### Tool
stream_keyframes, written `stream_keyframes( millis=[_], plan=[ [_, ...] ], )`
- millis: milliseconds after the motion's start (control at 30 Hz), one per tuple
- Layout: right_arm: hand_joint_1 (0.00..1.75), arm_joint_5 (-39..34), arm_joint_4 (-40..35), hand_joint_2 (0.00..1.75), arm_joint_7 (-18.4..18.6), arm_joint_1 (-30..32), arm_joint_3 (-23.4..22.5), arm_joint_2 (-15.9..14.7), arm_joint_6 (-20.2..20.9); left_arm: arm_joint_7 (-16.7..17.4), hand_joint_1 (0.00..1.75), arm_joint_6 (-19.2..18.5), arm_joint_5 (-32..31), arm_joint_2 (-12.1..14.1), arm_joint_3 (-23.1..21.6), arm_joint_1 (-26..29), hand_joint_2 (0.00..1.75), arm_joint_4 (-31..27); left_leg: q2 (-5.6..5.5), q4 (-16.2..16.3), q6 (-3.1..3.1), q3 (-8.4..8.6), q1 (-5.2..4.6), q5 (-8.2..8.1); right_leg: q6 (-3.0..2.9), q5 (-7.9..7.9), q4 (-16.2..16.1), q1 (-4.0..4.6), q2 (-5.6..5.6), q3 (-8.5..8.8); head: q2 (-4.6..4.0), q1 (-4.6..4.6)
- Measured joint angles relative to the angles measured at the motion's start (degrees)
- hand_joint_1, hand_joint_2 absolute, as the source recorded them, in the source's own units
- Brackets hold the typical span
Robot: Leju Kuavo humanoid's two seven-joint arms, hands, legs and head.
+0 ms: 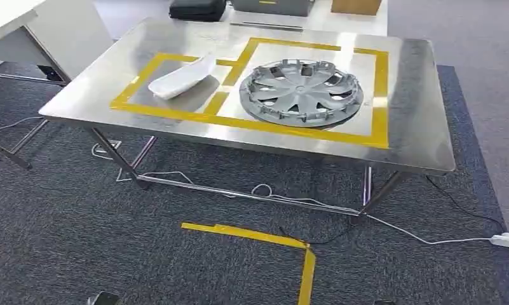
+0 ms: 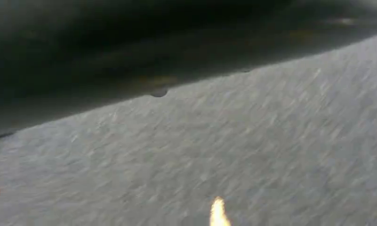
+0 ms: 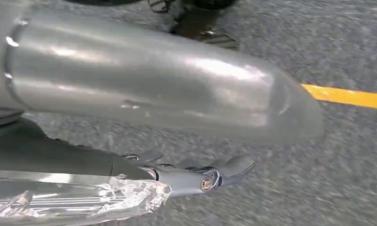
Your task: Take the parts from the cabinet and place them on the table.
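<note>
Grey carpet [image 1: 80,248] w/ yellow tape corner [image 1: 283,244] marked on it, white cable [image 1: 423,240] running to a power strip [image 1: 507,240] at the right edge. Steel desk [image 1: 417,127] stood ahead, yellow tape outlining two boxes on top. No readable writing or labels anywhere. Silver hubcap [image 1: 300,93] lay flat inside the bigger box; white part [image 1: 183,79] lay in the smaller box beside it, the two near but apart. Dark case [image 1: 197,9] and a brown box [image 1: 356,6] sat beyond the desk's far edge, contents not visible.

Right hand [image 3: 196,176] in its wrist view: dark fingers stretched out over carpet, close under a long silver part [image 3: 144,77]; couldn't tell whether they gripped it. Crinkled clear wrap [image 3: 83,200] sat next to them. Left wrist view was blurred carpet; left fingers' state unknown.
</note>
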Motion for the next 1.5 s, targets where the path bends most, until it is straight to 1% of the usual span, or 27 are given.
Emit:
stream_keyframes(
  millis=[33, 67, 233, 300, 367, 433, 500, 533, 567, 600, 633, 733, 767, 800, 833, 900, 967, 1000, 1067, 1100, 1133, 1167, 1300, 1367, 1433, 1467, 1500],
  plan=[
    [0.0, 0.2, 0.0, 0.0, 0.3, 0.0, 0.0, 0.0, 0.0, -0.1, 0.0, -1.6, 0.3, 0.0, 0.0, -0.1, 0.0, 0.8, 0.0, -5.3, -0.24, 3.59, 0.3, 1.44, 0.21, 0.04, 0.8, -0.19, 0.05, -0.69, 0.0, 0.0],
    [0.0, 0.4, 0.0, 0.0, 0.6, 0.0, 0.0, 0.0, 0.0, -0.5, 0.0, -3.3, 1.0, 0.0, 0.0, -0.4, 0.0, 1.4, -0.21, -9.1, -0.6, 5.72, 0.38, -0.1, 0.56, 0.01, 1.6, -0.25, 0.07, -1.34, 0.0, -0.04],
    [0.0, 1.0, 0.0, 0.0, 0.9, 0.1, 0.1, 0.0, 0.3, -2.1, 0.0, -9.0, 4.1, -0.2, 1.1, -0.7, 0.0, 3.2, -0.47, -9.0, 1.66, 4.76, -0.45, 1.02, 2.44, 1.11, 2.4, -0.34, 0.29, -2.51, 0.0, -0.2],
    [0.0, 1.0, 0.0, 0.0, 0.9, 0.2, 0.1, 0.0, 0.3, -2.1, 0.0, -9.3, 4.3, -0.4, 1.6, -1.1, 0.0, 3.7, -0.09, -9.2, 3.37, 3.15, -0.41, 2.38, 2.69, -4.08, 6.0, -0.47, 0.28, -4.48, 0.0, 0.02],
    [0.0, 1.1, 0.2, 0.0, 0.9, 0.1, 0.2, 0.1, 0.4, -2.2, 0.0, -9.3, 4.3, -0.3, 1.8, -1.2, 0.0, 3.9, -0.06, -9.2, 3.84, 1.27, -0.79, 3.89, 2.76, -10.81, 14.9, -0.49, 0.28, -7.04, 0.0, 0.13],
    [0.0, 1.1, 0.2, 0.0, 1.0, 0.1, 0.2, 0.0, 0.4, -2.2, 0.0, -9.4, 4.3, -0.2, 1.9, -1.3, 0.0, 4.1, -0.05, -9.2, 3.87, -0.67, -1.22, 5.4, 2.57, -11.33, 20.0, -0.42, 0.28, -7.16, 0.0, 0.11],
    [0.0, 1.1, 0.2, 0.0, 1.0, 0.1, 0.2, 0.0, 0.4, -2.2, 0.0, -9.5, 4.3, -0.3, 2.1, -1.3, 0.0, 4.5, 0.0, -9.1, 3.8, -2.68, -1.49, 6.98, 2.04, -6.5, 17.3, -0.17, 0.28, -3.59, 0.0, 0.13],
    [0.0, 1.1, 0.2, 0.0, 1.0, 0.0, 0.2, 0.0, 0.4, -2.2, 0.0, -9.5, 4.3, -0.3, 2.2, -1.3, 0.0, 4.6, -0.01, -9.1, 3.69, -3.72, -1.57, 7.86, 1.64, -4.64, 13.2, -0.04, 0.27, -0.04, 0.0, 0.09],
    [0.0, 1.1, 0.2, 0.0, 1.0, -0.1, 0.2, 0.0, 0.4, -2.3, 0.0, -9.5, 4.3, -0.4, 2.2, -1.4, 0.0, 4.7, -0.03, -9.0, 3.53, -4.4, -1.58, 8.69, 1.21, -4.87, 7.9, 0.19, 0.25, 3.9, 0.0, 0.09],
    [0.0, 1.1, 0.2, 0.0, 1.0, -0.3, 0.3, 0.0, 0.4, -2.3, 0.0, -9.5, 4.3, -0.4, 2.2, -1.3, 0.0, 4.7, -0.05, -8.9, 3.17, -4.77, -1.82, 9.27, 0.93, -7.08, 1.1, 0.55, 0.19, 8.3, 0.0, 0.13],
    [0.0, 1.1, 0.2, 0.0, 1.0, -0.4, 0.3, 0.0, 0.4, -2.3, 0.0, -9.5, 4.3, -0.5, 2.2, -1.3, 0.0, 4.7, -0.03, -8.9, 3.01, -4.93, -1.83, 9.77, 1.01, -7.99, -2.3, 0.58, 0.17, 9.93, 0.0, 0.16],
    [0.0, 1.1, 0.2, 0.0, 1.0, -0.4, 0.3, 0.0, 0.4, -2.3, 0.0, -9.5, 4.3, -0.5, 2.3, -1.3, 0.0, 4.7, -0.01, -8.9, 3.0, -4.92, -1.82, 9.82, 1.03, -8.03, -2.3, 0.57, 0.16, 9.87, 0.0, 0.15],
    [0.0, 1.1, 0.2, 0.0, 1.0, -0.4, 0.4, 0.0, 0.4, -2.3, 0.0, -9.7, 4.4, -0.5, 2.3, -1.3, 0.0, 4.8, 0.1, -9.1, 2.87, -4.69, -1.74, 10.23, 1.2, -7.9, -1.4, 0.6, 0.1, 9.17, 0.02, -0.13],
    [0.0, 1.4, 0.2, 0.0, 1.4, -0.3, 0.4, 0.1, 0.3, -2.2, 0.0, -12.2, 5.9, -0.6, 3.1, -1.4, 0.0, 5.0, 0.22, -10.4, 1.93, -4.52, -1.28, 12.43, 0.6, -6.51, -0.9, 1.22, 0.25, 7.98, -0.02, 0.44],
    [0.0, 1.9, 0.2, 0.0, 2.0, -0.3, 0.5, 0.2, 0.4, -1.3, 0.0, -14.8, 6.7, -0.8, 3.9, -1.2, 0.0, 5.3, -0.14, -8.6, 1.15, -5.38, -1.07, 6.95, -0.65, -3.91, -1.3, 0.66, -0.11, 5.89, -0.02, 0.26],
    [0.0, 2.1, 0.2, 0.0, 2.1, -0.1, 0.5, 0.2, 0.4, -0.4, 0.0, -15.8, 6.1, -1.2, 4.3, -1.1, 0.0, 5.4, -0.13, -0.5, 0.58, -6.12, -0.85, -1.64, -0.8, -2.05, -1.3, 0.7, -0.18, 3.8, -0.02, -0.41],
    [0.0, 2.4, 0.2, 0.0, 2.3, 0.0, 0.5, 0.2, 0.4, 0.9, 0.0, -16.1, 6.0, -1.6, 4.4, -1.1, 0.0, 5.6, -0.13, 7.2, 0.22, -6.22, -0.78, -3.18, -0.71, -0.31, -1.0, 0.74, -0.5, 1.37, -0.02, -0.44],
    [0.0, 2.6, 0.2, 0.0, 2.4, 0.0, 0.5, 0.2, 0.4, 1.6, 0.0, -16.3, 6.0, -1.8, 4.5, -1.1, 0.0, 5.7, -0.13, 8.4, 0.14, -5.36, -0.75, -1.03, -0.59, 0.54, -0.6, 0.72, -0.58, 0.29, -0.02, -0.48],
    [0.0, 2.9, 0.2, 0.0, 2.4, 0.1, 0.5, 0.2, 0.4, 2.4, 0.0, -16.5, 6.0, -1.9, 4.8, -1.1, 0.0, 5.7, -0.13, 5.5, 0.18, -1.38, -0.73, 2.89, -0.17, 1.95, 0.2, 0.59, -0.58, -2.44, -0.02, -0.5],
    [0.0, 3.0, 0.3, 0.0, 2.4, 0.1, 0.5, 0.2, 0.5, 2.6, 0.0, -16.6, 6.0, -2.0, 4.9, -1.1, 0.0, 5.7, -0.15, 0.3, 0.34, 3.07, -0.73, 2.87, 0.17, 2.69, 0.9, 0.5, -0.53, -3.97, -0.02, -0.5],
    [0.0, 3.0, 0.3, 0.0, 2.5, 0.2, 0.5, 0.2, 0.5, 2.6, 0.0, -16.6, 6.0, -2.0, 5.1, -1.2, 0.0, 5.7, -0.29, -5.9, 0.63, 8.5, -0.76, -0.01, 0.55, 3.07, 1.5, 0.55, -0.43, -4.66, 0.0, -0.55],
    [0.0, 3.0, 0.3, 0.0, 2.5, 0.2, 0.5, 0.2, 0.5, 2.6, 0.0, -16.7, 5.9, -2.0, 5.2, -1.2, 0.0, 5.7, -0.34, -10.8, 0.95, 11.33, -0.93, -1.94, 0.74, 3.21, 2.0, 0.71, -0.44, -4.98, 0.0, -0.61],
    [0.0, 3.2, 0.3, 0.0, 2.6, 0.3, 0.5, 0.2, 0.8, 2.4, 0.0, -16.7, 5.5, -2.1, 5.8, -1.0, 0.0, 5.8, -0.06, -11.5, 3.09, 10.36, -1.51, -1.4, 2.11, 5.56, 2.0, 0.26, -0.48, -5.54, 0.0, -0.59],
    [0.0, 3.2, 0.3, 0.0, 2.7, 0.4, 0.5, 0.2, 0.8, 2.4, 0.0, -16.7, 5.5, -2.1, 6.0, -1.1, 0.0, 5.9, 0.18, -11.5, 3.99, 8.52, -1.43, 0.14, 2.4, -0.79, 5.7, -0.04, 0.0, -7.38, 0.0, -0.3],
    [0.0, 3.5, 0.5, 0.0, 2.7, 0.4, 0.5, 0.2, 0.9, 2.3, 0.0, -16.7, 5.1, -2.2, 6.1, -1.1, 0.0, 5.9, -0.12, -11.5, 4.11, 6.51, -1.66, 1.44, 2.51, -7.32, 13.6, -0.08, 0.09, -9.42, 0.0, -0.2],
    [0.0, 3.6, 0.5, 0.0, 2.7, 0.3, 0.5, 0.2, 0.9, 2.3, 0.0, -16.8, 4.9, -2.2, 6.2, -1.1, 0.0, 5.9, -0.38, -11.5, 4.09, 5.26, -1.85, 2.4, 2.49, -8.19, 17.7, -0.08, 0.1, -9.99, 0.0, -0.2],
    [0.0, 3.7, 0.5, 0.0, 2.7, 0.3, 0.5, 0.2, 0.9, 2.3, 0.0, -17.0, 4.8, -2.2, 6.2, -1.1, 0.0, 5.9, -0.58, -11.5, 4.04, 4.09, -2.0, 3.35, 2.36, -6.45, 20.2, -0.06, 0.13, -9.97, 0.0, -0.2]
  ],
)
